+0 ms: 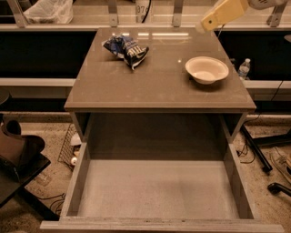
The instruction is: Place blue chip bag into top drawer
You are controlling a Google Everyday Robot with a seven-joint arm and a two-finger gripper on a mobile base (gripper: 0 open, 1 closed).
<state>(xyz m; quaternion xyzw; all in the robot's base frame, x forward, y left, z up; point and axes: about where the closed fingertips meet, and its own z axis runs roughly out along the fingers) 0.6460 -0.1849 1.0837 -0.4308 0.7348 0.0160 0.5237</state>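
— Blue chip bag (126, 49) first: where do we have it?

— We see it lying on the grey-brown cabinet top (154, 91). It is well left of the white bowl (207, 69) as we look at it, and a little farther back than the bowl. It is crumpled, dark blue with white patches.

— And the gripper?

— We find the gripper (202, 25) up in the air behind the bowl, over the back edge of the top. A pale yellow part of it slants down from the upper right. It is apart from the bowl and well apart from the bag. Whether it is spread or closed, we cannot tell.

— What about the top drawer?

— We see the top drawer (157, 191) pulled far out, below the bowl and nearer to us. Its flat grey bottom shows from one thin side wall to the other, and its front rail runs along the lower border of our view.

— How does the bowl sit?

— Mouth up, resting on the top near its right edge.

— Anything else we can place from the bowl?

— A small water bottle (244, 68) stands right of the bowl, past the top's edge and lower down. Far back and left of the bowl, a white plastic bag (47, 10) rests on a shelf behind the cabinet.
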